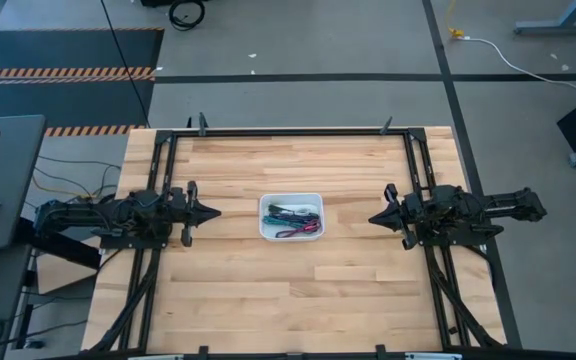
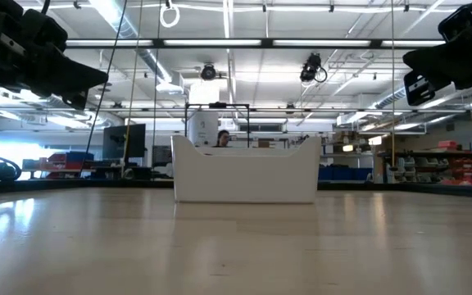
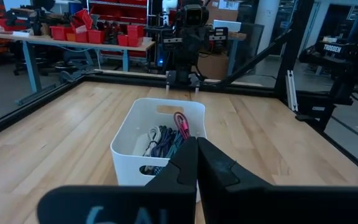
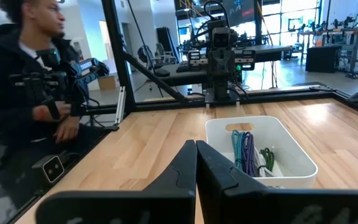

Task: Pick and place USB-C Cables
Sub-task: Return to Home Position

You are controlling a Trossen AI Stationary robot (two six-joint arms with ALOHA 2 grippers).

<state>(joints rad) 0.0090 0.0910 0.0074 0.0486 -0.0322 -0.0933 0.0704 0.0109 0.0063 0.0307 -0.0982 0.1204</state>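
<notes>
The cables (image 1: 295,218) lie heaped together inside the bin (image 1: 291,197), which stands at the middle of the table (image 1: 288,295). The wrist views show green, teal, purple, red and whitish strands in the tangle. They overlap too much to count the bundles. No cable shows on the bare wood around the bin in any view, so the picking and placing looks finished. What is left, by my reading, is only for the arms to park.

The left gripper (image 1: 209,212) hangs at 9 o'clock from the bin, well apart from it. Its fingers are pressed together on nothing and point toward the bin. The right gripper (image 1: 375,217) mirrors it at 3 o'clock, also pressed together and empty. Both are raised clear of the tabletop in the low view. That pose reads as at or close to rest.
</notes>
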